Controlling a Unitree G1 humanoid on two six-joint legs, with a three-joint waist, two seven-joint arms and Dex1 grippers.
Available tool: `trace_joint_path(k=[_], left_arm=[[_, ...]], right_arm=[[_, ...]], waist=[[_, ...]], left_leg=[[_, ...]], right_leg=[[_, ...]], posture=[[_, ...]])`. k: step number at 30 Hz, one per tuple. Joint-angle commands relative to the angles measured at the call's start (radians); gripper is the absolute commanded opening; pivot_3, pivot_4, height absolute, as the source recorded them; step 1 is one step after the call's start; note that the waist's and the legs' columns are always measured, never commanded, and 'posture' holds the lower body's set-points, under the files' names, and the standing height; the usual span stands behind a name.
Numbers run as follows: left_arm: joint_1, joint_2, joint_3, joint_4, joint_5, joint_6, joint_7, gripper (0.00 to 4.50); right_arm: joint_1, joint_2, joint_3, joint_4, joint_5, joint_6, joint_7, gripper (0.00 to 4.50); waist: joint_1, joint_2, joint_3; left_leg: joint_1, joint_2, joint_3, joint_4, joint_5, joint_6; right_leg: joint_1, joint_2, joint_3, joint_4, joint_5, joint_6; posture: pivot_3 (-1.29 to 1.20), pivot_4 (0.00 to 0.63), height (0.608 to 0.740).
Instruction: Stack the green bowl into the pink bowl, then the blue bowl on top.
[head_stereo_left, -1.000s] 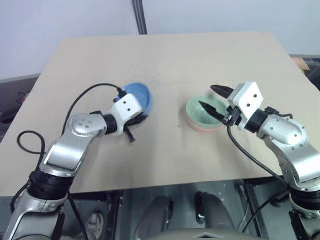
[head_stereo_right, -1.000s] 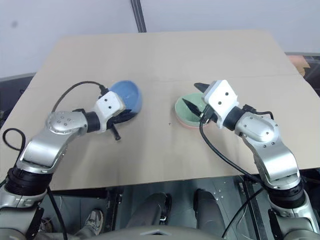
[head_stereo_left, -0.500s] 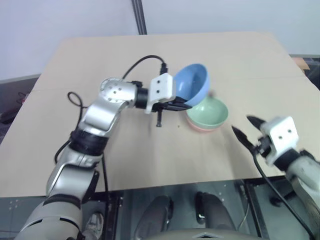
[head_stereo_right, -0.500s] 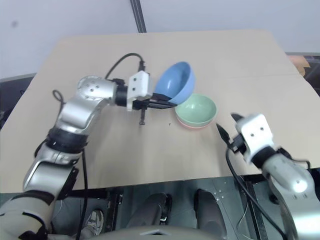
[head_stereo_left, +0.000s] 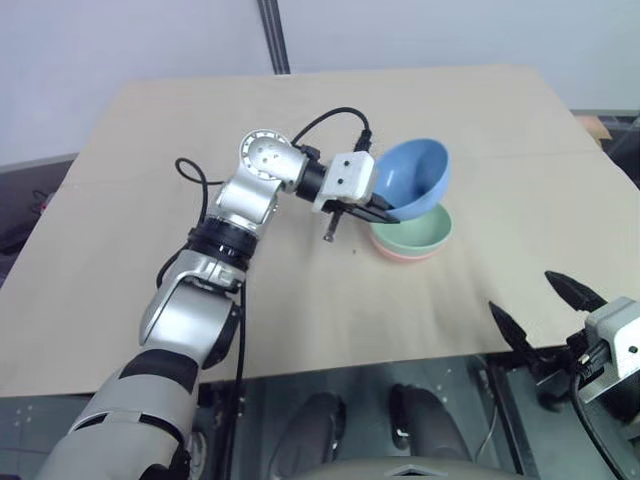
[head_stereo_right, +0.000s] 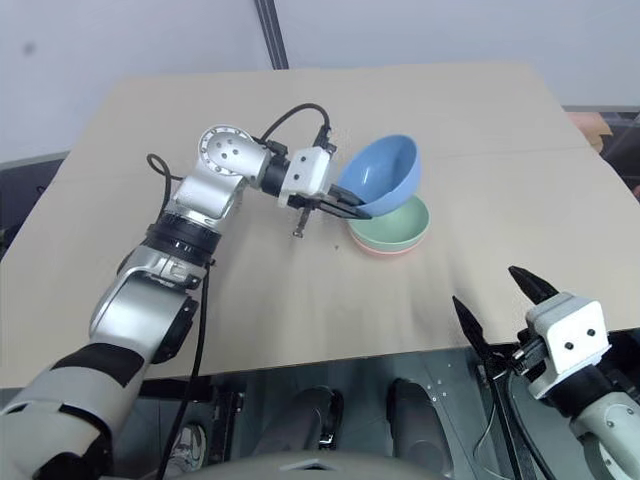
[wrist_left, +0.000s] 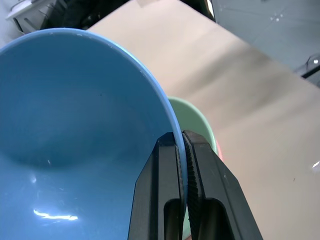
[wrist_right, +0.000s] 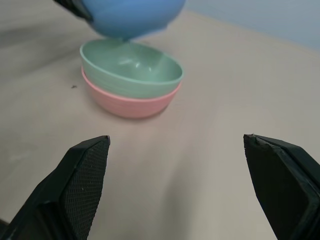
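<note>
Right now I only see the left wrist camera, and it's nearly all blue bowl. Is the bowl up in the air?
Observer: Yes. The blue bowl hangs tilted above the green bowl, pinched at its rim by the left gripper.
Operator: Is the green one inside the pink one?
Observer: Yes, the green bowl sits nested in the pink bowl on the table.
Operator: Where's the other hand?
Observer: The right gripper is open, at the table's near edge, well apart from the bowls.

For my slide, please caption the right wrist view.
Blue bowl held tilted above green bowl nested in pink bowl.
</note>
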Motion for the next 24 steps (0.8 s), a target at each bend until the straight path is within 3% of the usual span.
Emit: trace_joint_path(k=[1, 7, 12, 15, 19, 22, 24], left_arm=[[-0.027, -0.022, 0.005, 0.024, -0.015, -0.046, -0.073, 0.72], [-0.026, -0.048, 0.063, 0.008, -0.059, -0.017, -0.057, 3.41], [0.023, 0.035, 0.145, -0.144, -0.124, 0.220, -0.009, 3.41], [0.128, 0.086, 0.227, -0.277, -0.148, 0.271, 0.101, 3.41], [0.288, 0.165, 0.333, -0.418, -0.249, 0.471, 0.170, 3.41], [0.416, 0.228, 0.404, -0.566, -0.337, 0.613, 0.220, 4.26], [0.508, 0.250, 0.462, -0.661, -0.381, 0.681, 0.283, 4.46]], right_arm=[[0.009, -0.031, 0.001, -0.039, 0.000, -0.060, -0.061, 4.50], [-0.007, -0.074, 0.014, -0.039, -0.005, -0.044, -0.094, 4.50], [-0.095, -0.043, 0.055, -0.034, 0.025, 0.048, -0.089, 4.50], [-0.173, -0.064, 0.064, 0.007, 0.039, 0.085, -0.039, 4.50], [-0.309, -0.109, 0.067, 0.122, 0.055, 0.108, 0.077, 4.50], [-0.407, -0.135, 0.054, 0.231, 0.085, 0.104, 0.183, 4.50], [-0.464, -0.160, 0.056, 0.304, 0.099, 0.104, 0.264, 4.50]], waist=[[0.001, 0.000, 0.000], [0.002, 0.000, 0.000], [0.000, 0.000, 0.000], [-0.003, 0.001, 0.000], [-0.014, 0.000, -0.001], [-0.012, -0.001, 0.000], [-0.013, -0.001, 0.000]], left_leg=[[0.000, 0.000, 0.000, 0.000, 0.000, 0.000], [-0.001, 0.000, 0.000, 0.001, -0.001, 0.001], [-0.001, 0.002, 0.001, 0.001, -0.001, 0.002], [0.000, 0.003, 0.002, 0.001, -0.001, 0.001], [0.001, 0.004, 0.004, 0.001, -0.001, 0.001], [0.001, 0.004, 0.003, 0.001, -0.001, 0.001], [0.000, 0.004, 0.003, 0.001, -0.001, 0.001]], right_leg=[[0.000, 0.000, 0.000, 0.000, 0.000, 0.000], [0.000, 0.000, 0.000, -0.001, 0.000, 0.000], [0.000, 0.001, 0.001, -0.001, 0.000, 0.000], [0.000, 0.001, 0.003, -0.001, 0.000, 0.000], [0.000, 0.001, 0.007, -0.002, 0.003, -0.002], [0.000, 0.001, 0.008, -0.002, 0.003, -0.002], [0.000, 0.001, 0.008, -0.002, 0.003, -0.002]], posture=[[0.00, 0.150, 0.740], [0.00, 0.150, 0.740], [0.00, 0.150, 0.740], [0.00, 0.150, 0.740], [0.00, 0.150, 0.740], [0.00, 0.150, 0.740], [0.00, 0.150, 0.740]])
